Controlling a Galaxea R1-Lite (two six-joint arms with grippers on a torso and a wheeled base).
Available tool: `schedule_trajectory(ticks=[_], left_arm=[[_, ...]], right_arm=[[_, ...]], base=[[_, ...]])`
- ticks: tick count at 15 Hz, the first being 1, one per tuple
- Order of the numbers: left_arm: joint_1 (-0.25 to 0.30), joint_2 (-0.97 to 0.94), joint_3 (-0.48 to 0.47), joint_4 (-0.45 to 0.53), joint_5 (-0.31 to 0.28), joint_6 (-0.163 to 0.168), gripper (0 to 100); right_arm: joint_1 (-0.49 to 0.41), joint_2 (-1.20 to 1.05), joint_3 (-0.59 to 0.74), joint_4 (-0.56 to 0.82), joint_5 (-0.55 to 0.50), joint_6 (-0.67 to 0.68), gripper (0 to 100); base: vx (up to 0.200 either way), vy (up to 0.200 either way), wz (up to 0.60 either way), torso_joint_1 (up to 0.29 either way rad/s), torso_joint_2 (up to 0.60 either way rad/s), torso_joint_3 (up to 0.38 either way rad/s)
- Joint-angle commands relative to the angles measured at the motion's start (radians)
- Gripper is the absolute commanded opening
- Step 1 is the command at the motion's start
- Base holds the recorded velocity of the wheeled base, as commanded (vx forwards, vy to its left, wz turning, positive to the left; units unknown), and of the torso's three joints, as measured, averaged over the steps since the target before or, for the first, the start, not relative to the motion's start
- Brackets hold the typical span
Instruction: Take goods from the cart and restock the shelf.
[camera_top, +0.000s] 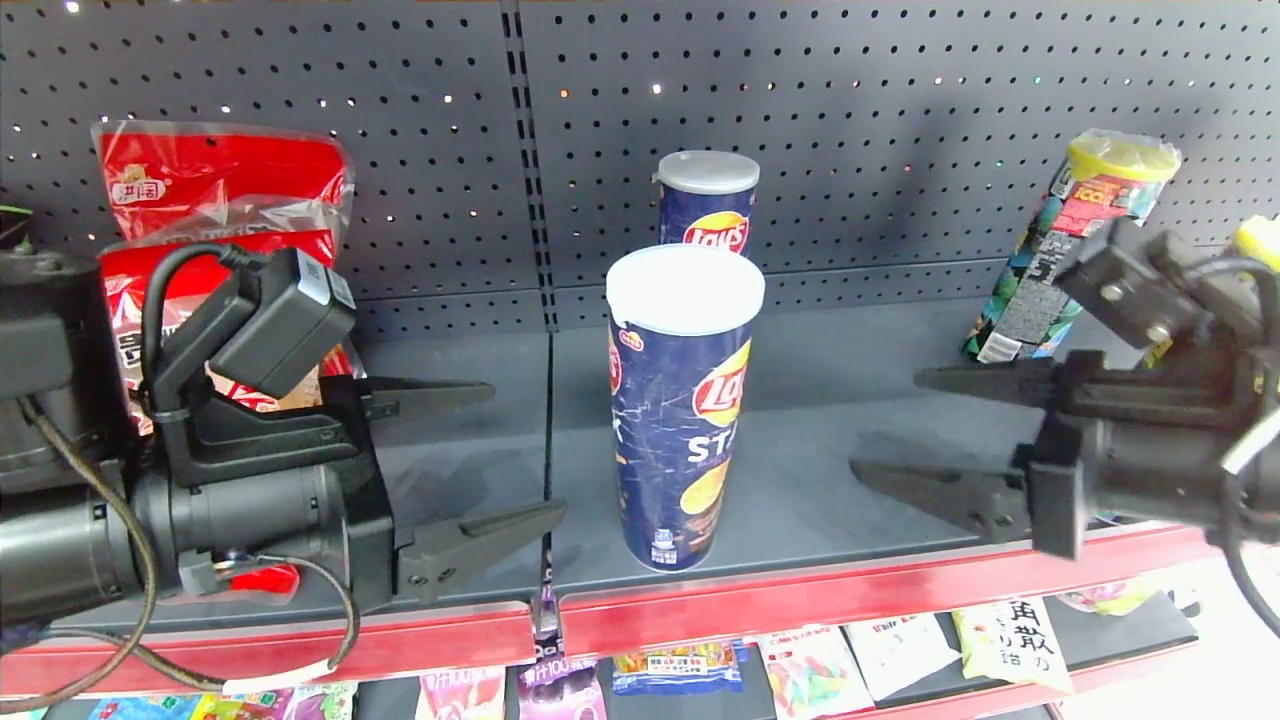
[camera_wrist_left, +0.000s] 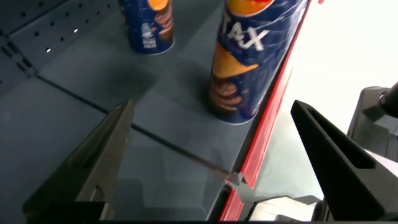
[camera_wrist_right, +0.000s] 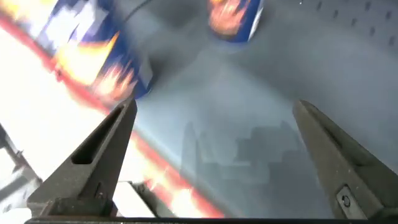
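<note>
1. Already you have two chip cans standing upright on the shelf. The front can is near the red front rail, and the rear can is right behind it, close to the pegboard back.
2. Your left hand hovers over the shelf just left of the front can, with its fingers spread wide and nothing between them.
3. Your right hand is on the can's other side, apart from it, and is also wide and empty.
4. The front can stands free of both hands, so I judge it placed. No item is being carried.
5. A good deal of bare shelf floor lies either side of the cans, so you probably need more goods from the cart.
6. The shelf also carries a red snack bag leaning at the left and a tall colourful pack standing upright near the back at the right. The lower shelf holds small packets.
</note>
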Motion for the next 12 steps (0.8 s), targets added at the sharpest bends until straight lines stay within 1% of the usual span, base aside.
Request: schedule_trajectory(ticks=[1,2,3,5,6,8,10,11,12], left_arm=[[-0.047,0.013,-0.018,0.000,0.006,0.000,100],[-0.061,0.010,-0.020,0.000,0.017,0.000,100],[-0.082,0.005,-0.020,0.000,0.047,0.000,100],[-0.085,0.002,-0.018,0.000,0.055,0.000,100],[-0.085,0.000,-0.020,0.000,0.057,0.000,100],[-0.087,-0.001,-0.021,-0.001,0.070,0.000,100],[-0.085,-0.004,-0.030,-0.014,0.093,0.000,100],[-0.085,-0.006,-0.035,-0.018,0.101,-0.001,100],[-0.085,-0.003,-0.052,-0.021,0.110,-0.006,100]], right_arm=[[0.042,-0.264,0.203,-0.009,-0.001,-0.009,100],[0.046,-0.308,0.235,-0.009,-0.001,-0.009,100],[0.046,-0.394,0.295,-0.005,-0.001,-0.009,100],[0.046,-0.493,0.365,-0.002,-0.002,-0.009,100],[0.040,-0.575,0.420,0.000,-0.016,-0.008,100],[0.011,-0.718,0.517,0.000,-0.111,-0.003,100],[-0.058,-0.821,0.565,0.001,-0.229,0.015,100],[-0.086,-0.839,0.569,0.004,-0.261,0.026,100],[-0.181,-0.881,0.574,0.020,-0.341,0.074,100]], base=[[0.000,0.000,0.00,0.000,0.00,0.000],[0.000,0.000,0.00,0.000,0.00,0.000],[0.000,0.000,0.00,0.000,0.00,0.000],[0.000,0.000,0.00,0.000,0.00,0.000],[0.000,0.000,0.00,0.000,0.00,0.000],[0.000,0.000,0.00,0.000,0.00,0.000],[0.000,0.000,0.00,0.000,0.00,0.000],[0.000,0.000,0.00,0.000,0.00,0.000],[0.000,0.000,0.00,0.000,0.00,0.000]])
